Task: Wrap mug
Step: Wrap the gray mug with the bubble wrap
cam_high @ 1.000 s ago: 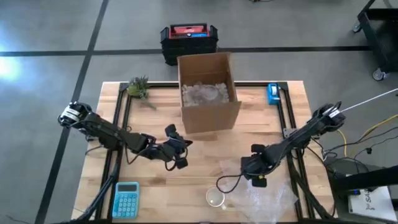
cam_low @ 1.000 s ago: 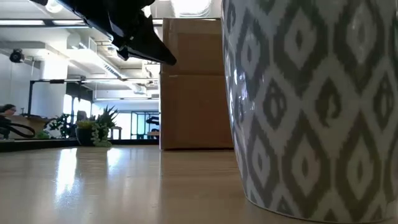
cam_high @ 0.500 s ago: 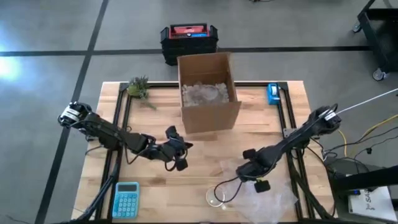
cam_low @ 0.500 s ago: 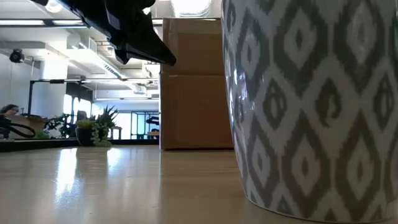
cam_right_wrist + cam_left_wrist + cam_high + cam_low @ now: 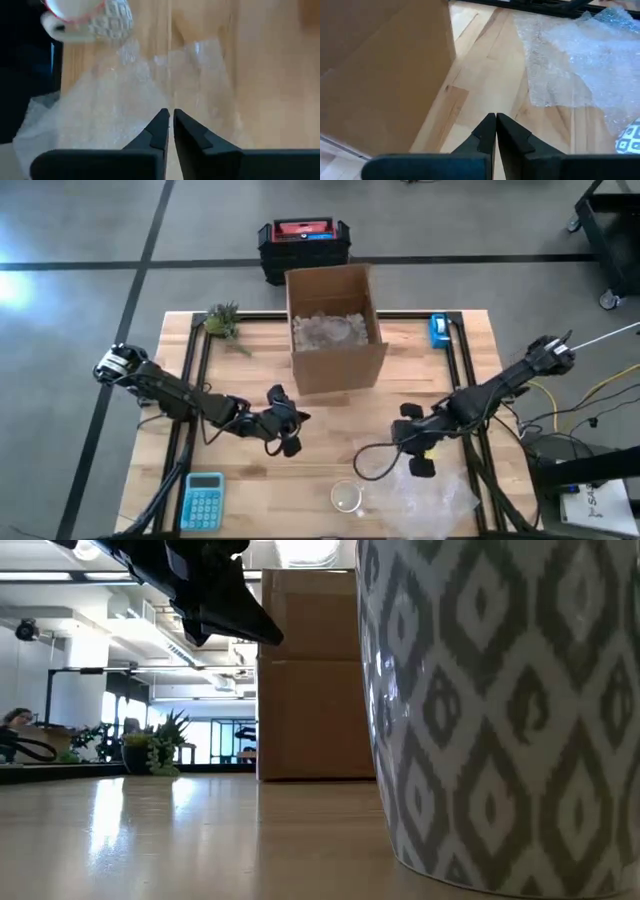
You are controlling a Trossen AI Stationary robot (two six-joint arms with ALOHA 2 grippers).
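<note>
The mug [image 5: 347, 496], white with a grey diamond pattern, stands upright on its base near the table's front edge; it fills the right of the low view [image 5: 500, 710]. Clear bubble wrap [image 5: 425, 490] lies flat on the table to its right. My right gripper [image 5: 412, 448] is shut above the wrap's far part, with the mug [image 5: 100, 17] ahead of it. My left gripper [image 5: 287, 432] is shut and raised over bare wood left of the wrap [image 5: 580, 65], touching nothing. My right gripper's shut fingertips [image 5: 160, 122] stand low over the bubble wrap [image 5: 150, 95], slanting down toward the table's near left. Whether they touch the wrap, I cannot tell.
An open cardboard box [image 5: 335, 330] with crumpled wrap inside stands at the far middle. A small plant [image 5: 224, 320] is at the far left, a blue calculator [image 5: 203, 500] at the near left, and a blue object [image 5: 438, 330] at the far right. Bare wood lies between the grippers.
My right gripper has drawn back a little toward the table's right edge over the bubble wrap, its arm swinging rightward. The mug has stayed where it was.
</note>
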